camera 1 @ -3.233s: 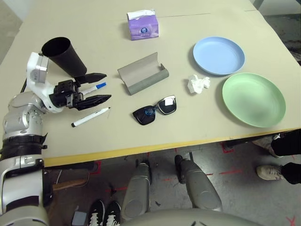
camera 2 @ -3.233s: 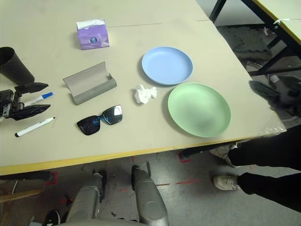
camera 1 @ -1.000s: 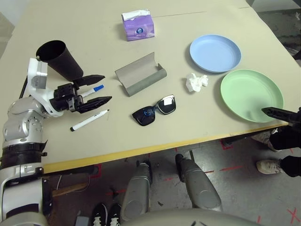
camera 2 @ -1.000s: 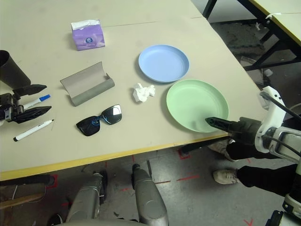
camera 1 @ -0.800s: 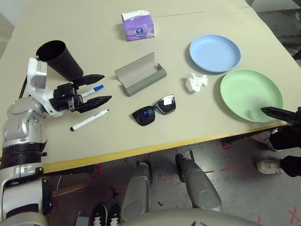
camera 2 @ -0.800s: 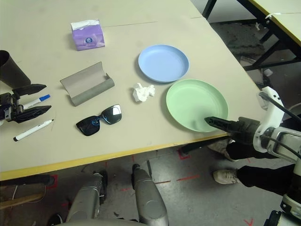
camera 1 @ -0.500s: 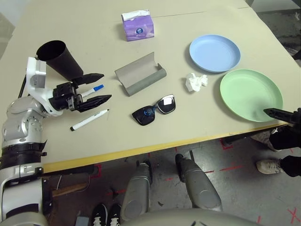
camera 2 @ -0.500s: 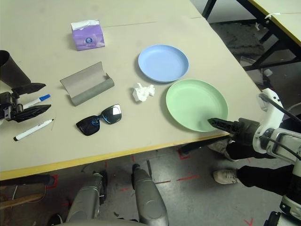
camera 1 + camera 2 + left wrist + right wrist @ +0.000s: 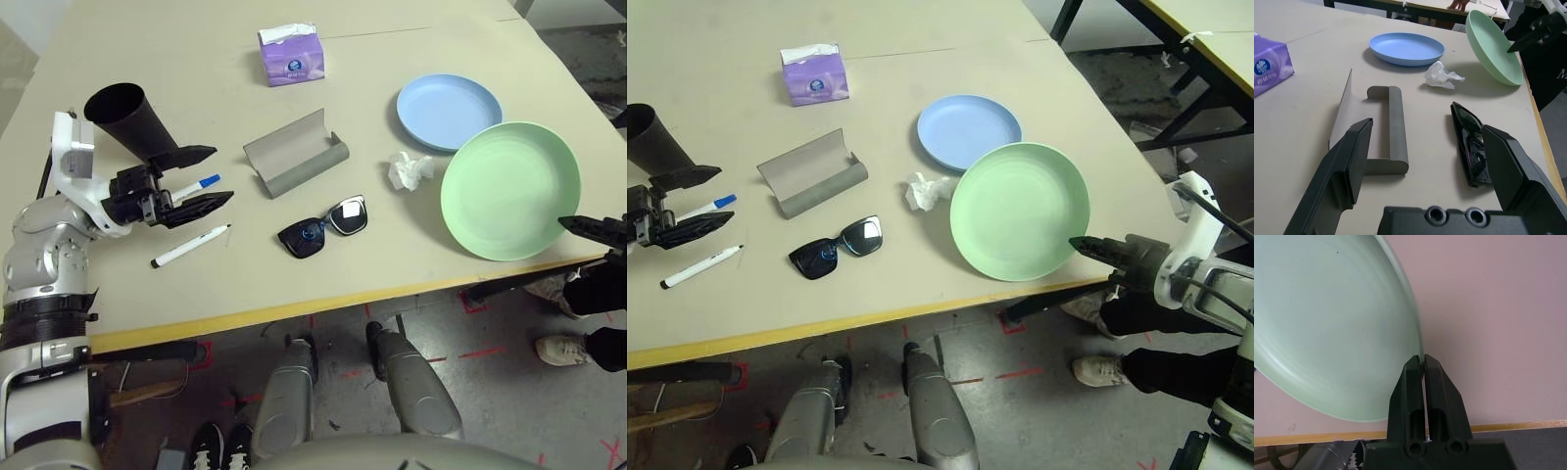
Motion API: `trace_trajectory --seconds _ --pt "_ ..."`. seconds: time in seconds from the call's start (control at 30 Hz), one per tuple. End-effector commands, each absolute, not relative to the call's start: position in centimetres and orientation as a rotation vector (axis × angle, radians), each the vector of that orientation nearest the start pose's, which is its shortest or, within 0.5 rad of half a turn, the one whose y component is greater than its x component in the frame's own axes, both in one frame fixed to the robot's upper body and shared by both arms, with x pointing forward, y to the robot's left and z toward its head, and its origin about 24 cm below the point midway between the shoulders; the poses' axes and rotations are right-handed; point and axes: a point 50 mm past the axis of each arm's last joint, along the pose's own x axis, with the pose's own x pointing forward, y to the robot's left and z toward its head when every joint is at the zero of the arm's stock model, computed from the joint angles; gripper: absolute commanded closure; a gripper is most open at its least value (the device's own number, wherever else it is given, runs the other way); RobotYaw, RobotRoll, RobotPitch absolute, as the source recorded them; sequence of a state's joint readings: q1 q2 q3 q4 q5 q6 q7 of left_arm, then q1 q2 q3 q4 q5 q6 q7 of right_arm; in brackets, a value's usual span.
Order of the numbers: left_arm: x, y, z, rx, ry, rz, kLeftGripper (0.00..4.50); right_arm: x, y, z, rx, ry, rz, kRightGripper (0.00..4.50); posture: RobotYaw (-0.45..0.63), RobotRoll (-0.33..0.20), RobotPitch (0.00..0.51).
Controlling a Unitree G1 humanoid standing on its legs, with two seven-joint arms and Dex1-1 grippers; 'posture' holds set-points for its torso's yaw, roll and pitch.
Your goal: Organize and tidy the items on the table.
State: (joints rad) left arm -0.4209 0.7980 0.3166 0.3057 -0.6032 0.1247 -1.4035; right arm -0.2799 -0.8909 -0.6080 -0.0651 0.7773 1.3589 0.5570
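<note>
Right gripper (image 9: 1423, 363) pinches the tilted green plate (image 9: 1017, 209) by its rim just beside the blue plate (image 9: 968, 129); carry it level over (thin grip may slip); left gripper (image 9: 203, 180) gapes, empty.

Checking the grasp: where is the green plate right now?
The green plate is tilted up off the table's right side, its rim pinched by the right gripper, partly overlapping the blue plate.

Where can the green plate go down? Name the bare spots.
Bare tabletop lies along the yellow front edge, nearer than the black sunglasses, and far back between the purple tissue box and round pale blue plate. It is crowded around the crumpled white tissue and the grey glasses case.
</note>
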Motion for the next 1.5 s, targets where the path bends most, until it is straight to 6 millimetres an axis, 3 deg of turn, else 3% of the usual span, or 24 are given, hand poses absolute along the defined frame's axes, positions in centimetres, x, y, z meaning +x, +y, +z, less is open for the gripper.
trace_trajectory --seconds 0.03,0.23,0.43,0.6,0.77,1.07,1.5 --pt "26.8 29.7 19.5 0.202 -0.194 -1.057 0.00 23.9 -32.4 18.5 0.317 0.520 0.269 4.48 -0.22 0.000 0.264" --pt "26.8 29.8 19.7 0.212 -0.187 -1.056 0.00 26.5 -30.5 22.4 0.333 0.414 0.330 4.48 -0.22 0.000 0.270" --pt "26.9 29.7 19.6 0.212 -0.184 -1.060 0.00 30.0 -27.2 26.6 0.379 0.312 0.431 4.48 -0.22 0.000 0.276" --pt "26.9 29.6 19.3 0.211 -0.178 -1.062 0.00 32.4 -25.2 28.2 0.408 0.286 0.466 4.48 -0.21 0.000 0.280" --pt "26.5 29.7 19.1 0.209 -0.177 -1.055 0.00 35.5 -24.4 27.7 0.430 0.274 0.371 4.48 -0.20 0.000 0.283" --pt "26.0 29.7 18.8 0.210 -0.170 -1.047 0.00 38.9 -25.7 25.7 0.414 0.233 0.173 4.48 -0.19 0.000 0.284" --pt "26.2 29.6 18.6 0.208 -0.169 -1.046 0.00 39.7 -25.8 25.7 0.390 0.229 0.191 4.48 -0.20 0.000 0.279"
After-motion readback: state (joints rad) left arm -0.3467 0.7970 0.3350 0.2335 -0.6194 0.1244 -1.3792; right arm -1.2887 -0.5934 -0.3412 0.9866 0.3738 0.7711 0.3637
